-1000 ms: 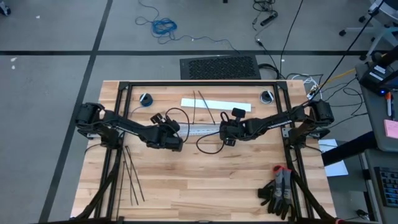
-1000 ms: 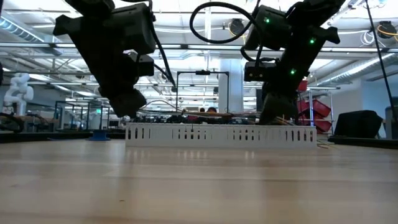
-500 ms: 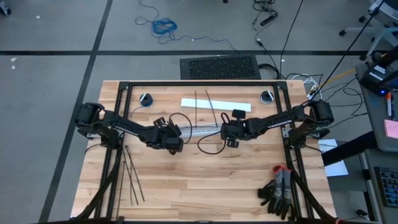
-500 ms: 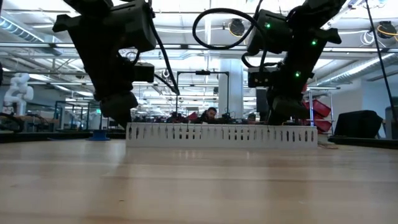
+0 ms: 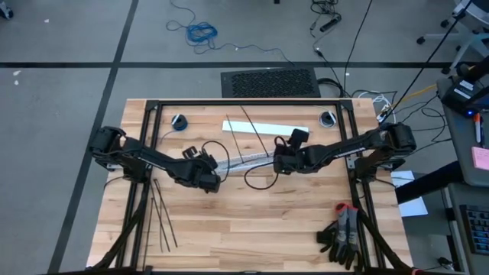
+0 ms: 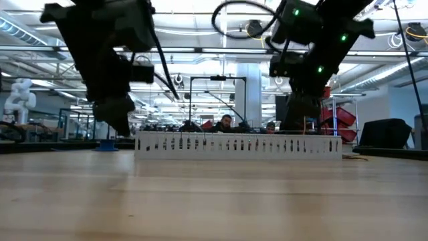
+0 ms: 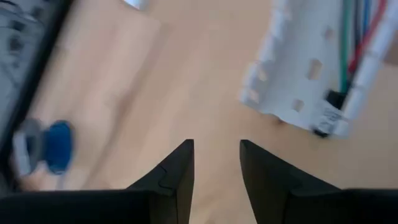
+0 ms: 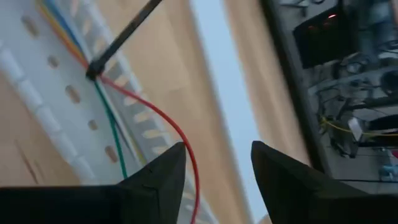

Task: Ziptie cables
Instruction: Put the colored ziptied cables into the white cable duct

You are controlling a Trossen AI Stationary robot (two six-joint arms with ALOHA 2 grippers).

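A white slotted duct [image 5: 246, 159] lies on the table's middle between my two grippers. The cables [image 7: 351, 37], thin green, red and blue wires, run inside it. In the right wrist view a black ziptie [image 8: 127, 34] meets the cables [image 8: 109, 106] at one point, and its tail sticks out. Several more zipties [image 5: 162, 218] lie flat at the table's near left. My left gripper [image 7: 216, 165] stands open just off the duct's left end [image 7: 298, 68]. My right gripper [image 8: 217, 165] is open above the duct's right end, and a red wire passes by its fingers.
A flat white strip [image 5: 267, 128] lies beyond the duct with a thin black strip across it. Small blue rolls [image 5: 179, 121] [image 5: 328, 118] sit at the far corners. Black and red gloves [image 5: 344, 233] lie at the near right. The black frame rails [image 5: 244, 101] border the table.
My left gripper has shifted slightly by the duct's left end toward the table's near edge. The duct stays on the table.
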